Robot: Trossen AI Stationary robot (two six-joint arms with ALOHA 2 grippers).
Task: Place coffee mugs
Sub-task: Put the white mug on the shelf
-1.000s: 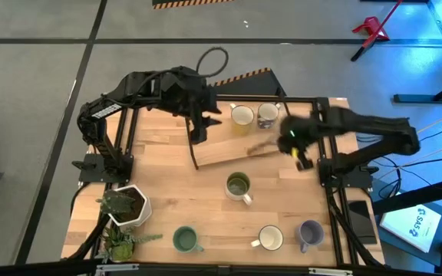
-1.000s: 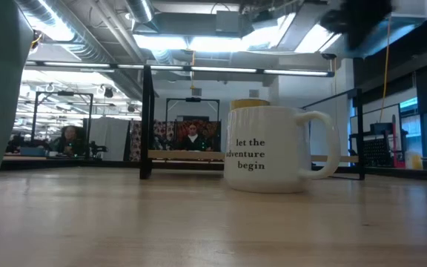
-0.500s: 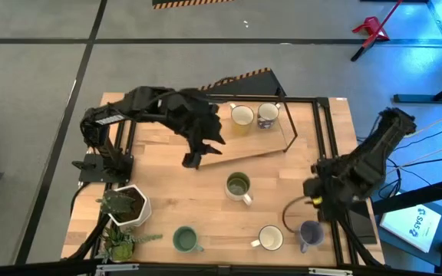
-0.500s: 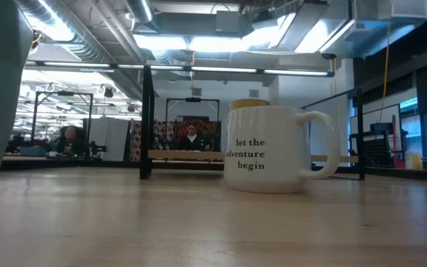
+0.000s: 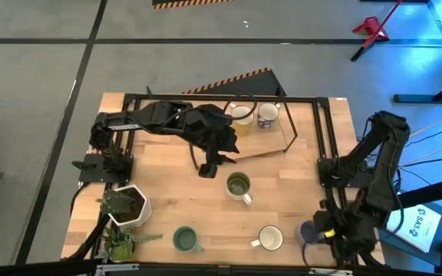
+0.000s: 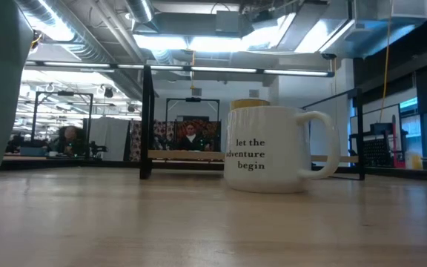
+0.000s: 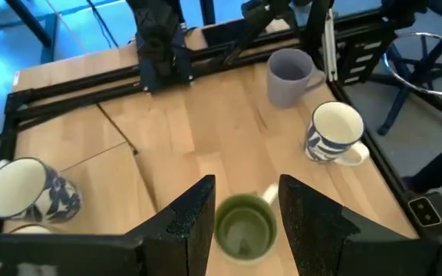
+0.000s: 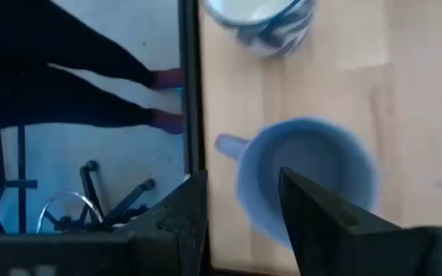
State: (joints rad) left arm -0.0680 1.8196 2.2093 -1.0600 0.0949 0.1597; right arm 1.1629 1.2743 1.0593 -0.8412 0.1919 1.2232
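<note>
A wooden tabletop (image 5: 167,199) seen from above, with six mugs spread over it and two dark robot arms reaching in from the left and right edges.

The left tool (image 7: 240,218) hangs over the middle of the tabletop, its two fingers spread, with the olive mug (image 5: 239,186) showing in the gap between them in the wrist view. It looks lined up to take this mug, though the fingers do not touch it yet.

The right tool (image 8: 240,211) is down at the near right corner, directly above the lavender mug (image 8: 305,180). Its fingers are also spread, one to each side of the mug's rim, apparently poised for a grasp.

Two mugs, a cream mug (image 5: 242,116) and a patterned mug (image 5: 267,116), stand side by side at the far edge, on a raised wooden shelf with a thin dark frame (image 5: 286,138); this looks like the spot where mugs are being gathered.

Along the near edge sit a teal mug (image 5: 185,240) and a white mug (image 5: 270,238), both untouched. A potted plant (image 5: 125,205) stands by the near left corner, clear of the work.

From tabletop height, a mug with printed words stands right of centre.
</note>
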